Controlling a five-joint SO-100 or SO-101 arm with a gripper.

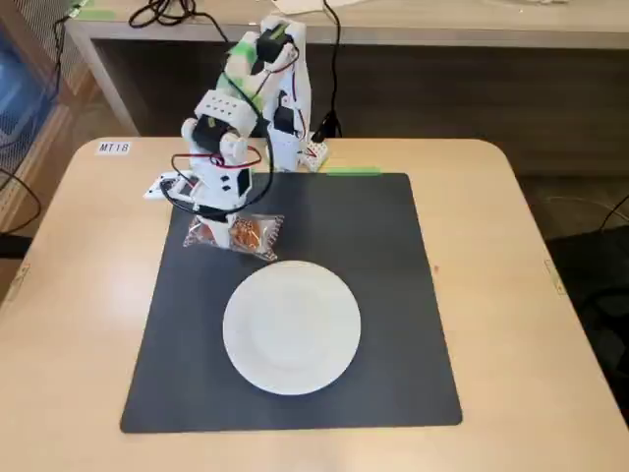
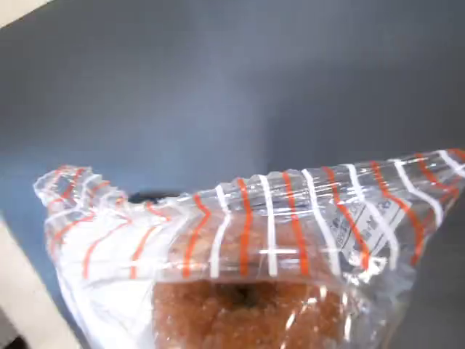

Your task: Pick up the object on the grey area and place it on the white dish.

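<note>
A clear packet with orange and white stripes holding a brown doughnut-like pastry (image 1: 257,234) lies at the upper left of the grey mat (image 1: 393,295). The white arm reaches down over it, and my gripper (image 1: 231,228) is right at the packet's middle, with a white finger reaching out over the packet. In the wrist view the packet (image 2: 254,240) fills the lower half, very close, with a dark shadow under its left end. A white finger shows through the packet at the lower left. The white dish (image 1: 292,326) sits empty in the middle of the mat, just below and right of the packet.
The arm's base (image 1: 285,138) stands at the table's back edge with cables and a green tape strip (image 1: 352,171) beside it. A small white label (image 1: 113,147) is at the back left corner. A bench runs behind the table.
</note>
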